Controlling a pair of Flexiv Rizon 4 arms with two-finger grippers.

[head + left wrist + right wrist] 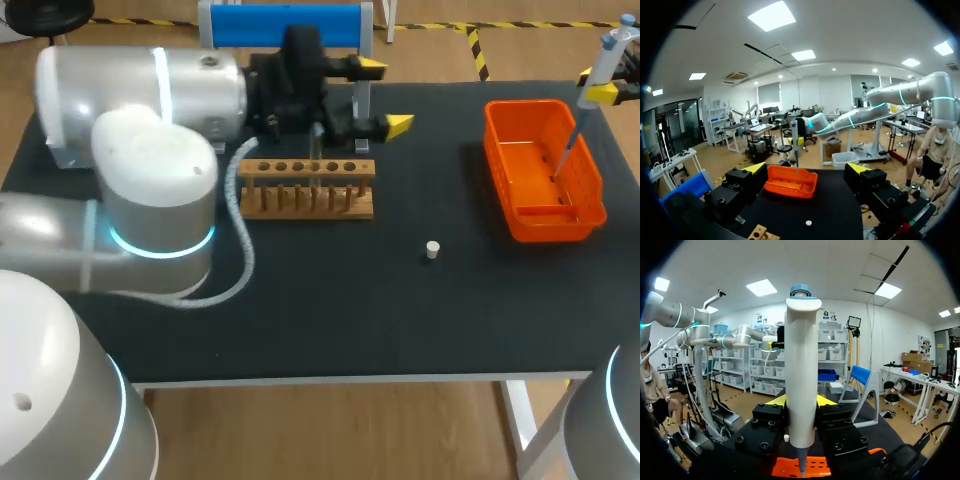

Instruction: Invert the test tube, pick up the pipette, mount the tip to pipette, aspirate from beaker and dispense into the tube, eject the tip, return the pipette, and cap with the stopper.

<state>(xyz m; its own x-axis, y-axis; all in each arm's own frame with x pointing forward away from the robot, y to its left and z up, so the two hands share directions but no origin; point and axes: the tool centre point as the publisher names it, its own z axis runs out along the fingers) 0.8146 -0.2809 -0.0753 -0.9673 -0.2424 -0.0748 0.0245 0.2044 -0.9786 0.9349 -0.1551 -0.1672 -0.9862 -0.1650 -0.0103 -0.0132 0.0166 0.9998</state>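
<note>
The pipette (606, 52) stands at the frame's upper right, clamped upright in our right jaws, its tip pointing down at the orange basket (497, 150). The white stopper (432, 249) lies mid-counter (330, 310). At upper centre our left jaws gape wide, holding nothing, by the wooden rack (308, 188).

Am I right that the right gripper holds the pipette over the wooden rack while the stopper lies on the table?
Not quite: in the head view the right gripper holds the pipette over the orange basket; the stopper lies on the table.
</note>
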